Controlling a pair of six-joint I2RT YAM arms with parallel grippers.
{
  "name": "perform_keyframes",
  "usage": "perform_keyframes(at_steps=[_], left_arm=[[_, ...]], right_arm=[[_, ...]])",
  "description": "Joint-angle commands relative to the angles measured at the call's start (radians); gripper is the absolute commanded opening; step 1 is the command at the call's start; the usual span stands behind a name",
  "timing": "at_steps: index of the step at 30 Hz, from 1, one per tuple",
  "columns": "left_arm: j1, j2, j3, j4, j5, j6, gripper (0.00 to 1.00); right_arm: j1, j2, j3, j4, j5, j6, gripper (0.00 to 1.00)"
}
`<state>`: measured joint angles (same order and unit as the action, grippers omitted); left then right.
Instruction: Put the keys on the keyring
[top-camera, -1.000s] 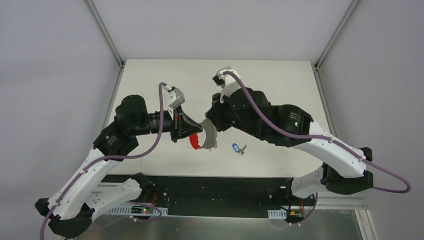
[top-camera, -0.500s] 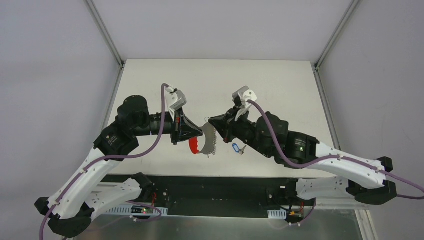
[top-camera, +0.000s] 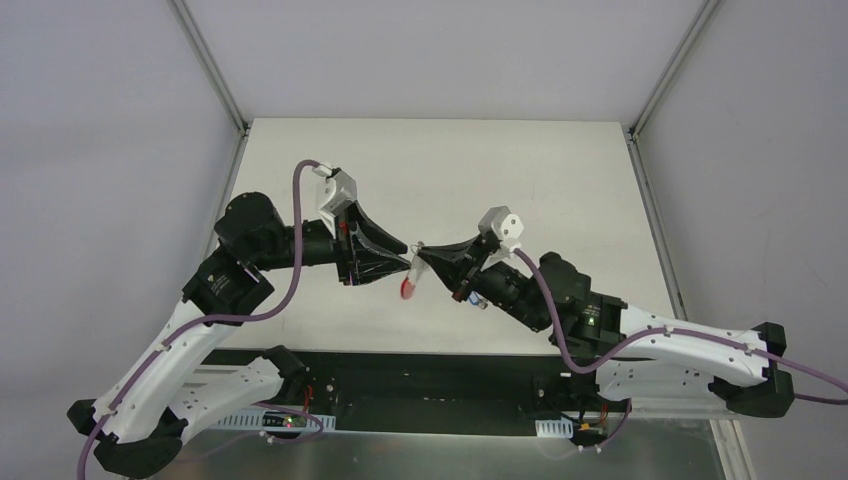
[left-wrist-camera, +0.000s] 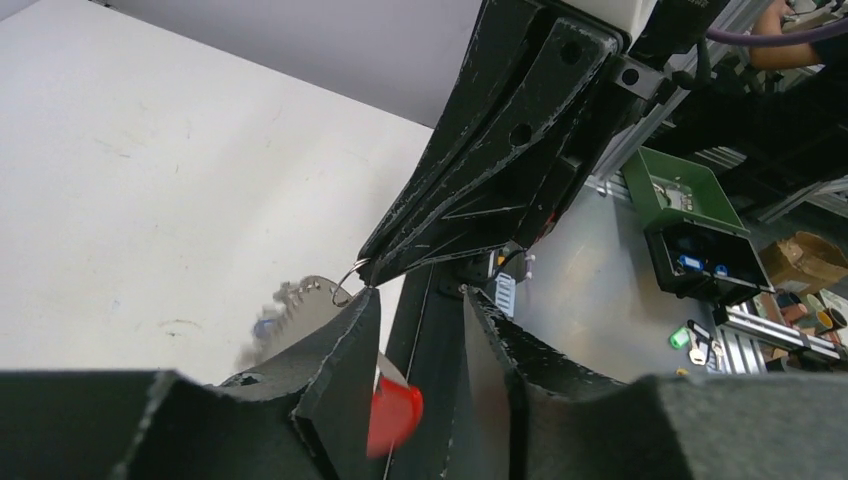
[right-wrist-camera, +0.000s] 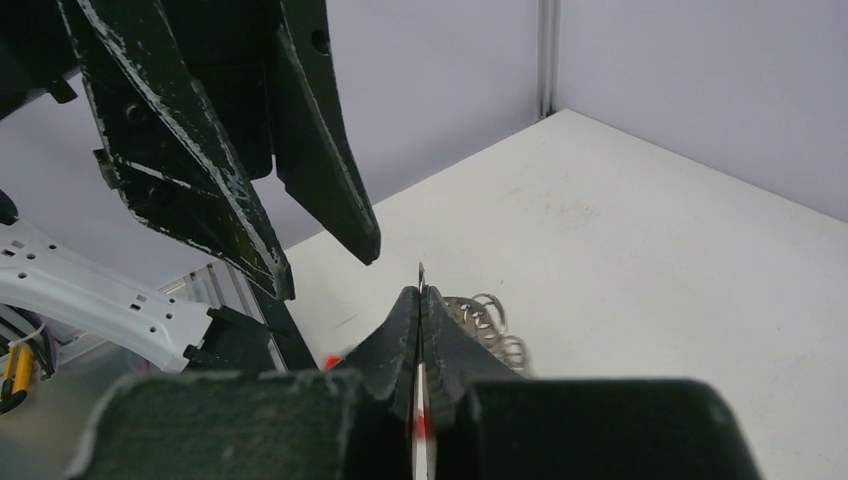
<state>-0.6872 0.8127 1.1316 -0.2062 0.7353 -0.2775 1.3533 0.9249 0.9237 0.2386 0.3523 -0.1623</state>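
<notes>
mid-frame in the top view, right gripper (top-camera: 420, 256) is clenched on the keyring (top-camera: 406, 288), blurred thin silver wire rings with a red curved plastic strip. left gripper (left-wrist-camera: 420, 298) jaws apart, grasping nothing. keys (top-camera: 470, 296), 1 small dark metal key on a blue oblong tag, mostly hidden beneath the right gripper.

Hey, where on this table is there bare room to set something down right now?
Crowded: the near middle, where the left claw and right claw meet at the keyring. Bare: the far half of the table, beyond them up to the back edge, and its right side.
</notes>
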Motion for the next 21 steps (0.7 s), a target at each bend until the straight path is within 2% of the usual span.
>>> perform_keyframes(at_steps=[1,6,14,21], left_arm=[[-0.002,-0.009,0.024,0.087,0.037,-0.026,0.38],[-0.001,-0.010,0.032,0.087,0.018,-0.019,0.44],[-0.002,-0.014,0.030,0.127,0.012,-0.034,0.46],[-0.002,-0.059,-0.054,0.328,0.036,-0.106,0.50]], right_arm=[[0.007,-0.045,0.016,0.163,-0.065,-0.061,0.00],[0.009,-0.073,0.023,0.167,-0.109,-0.080,0.00],[0.009,-0.122,0.019,0.179,-0.174,-0.098,0.00],[0.009,-0.133,0.016,0.222,-0.235,-0.037,0.00]])
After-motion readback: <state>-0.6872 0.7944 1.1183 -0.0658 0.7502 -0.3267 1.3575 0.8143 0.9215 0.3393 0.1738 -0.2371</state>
